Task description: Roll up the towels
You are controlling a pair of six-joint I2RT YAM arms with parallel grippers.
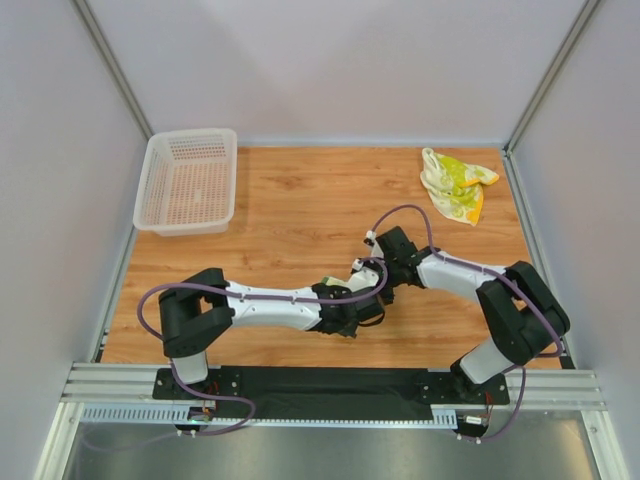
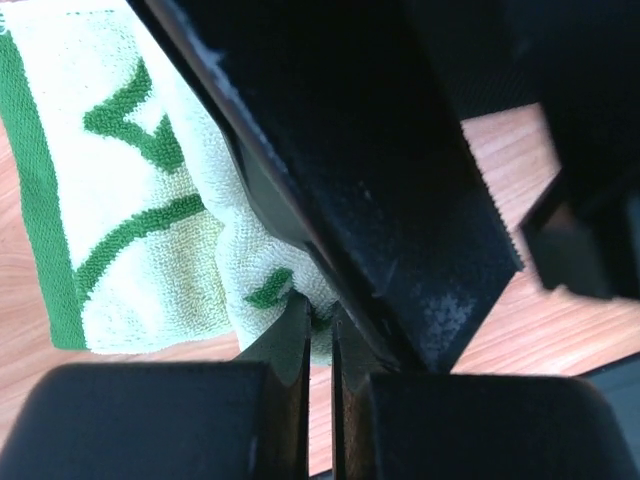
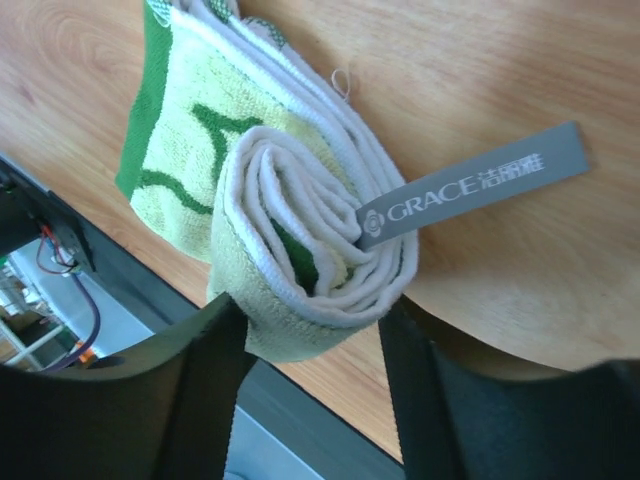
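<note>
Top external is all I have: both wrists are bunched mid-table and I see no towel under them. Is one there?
Observer: Yes. The right wrist view shows the green-patterned towel lying on the table, only one end loosely rolled.
Operator: Right side gripping it?
Observer: No. The right jaws stand open, one finger on each side of the roll's end.
Operator: Left?
Observer: In the left wrist view the left jaws are shut, pinching a fold of the same towel at their tips.
</note>
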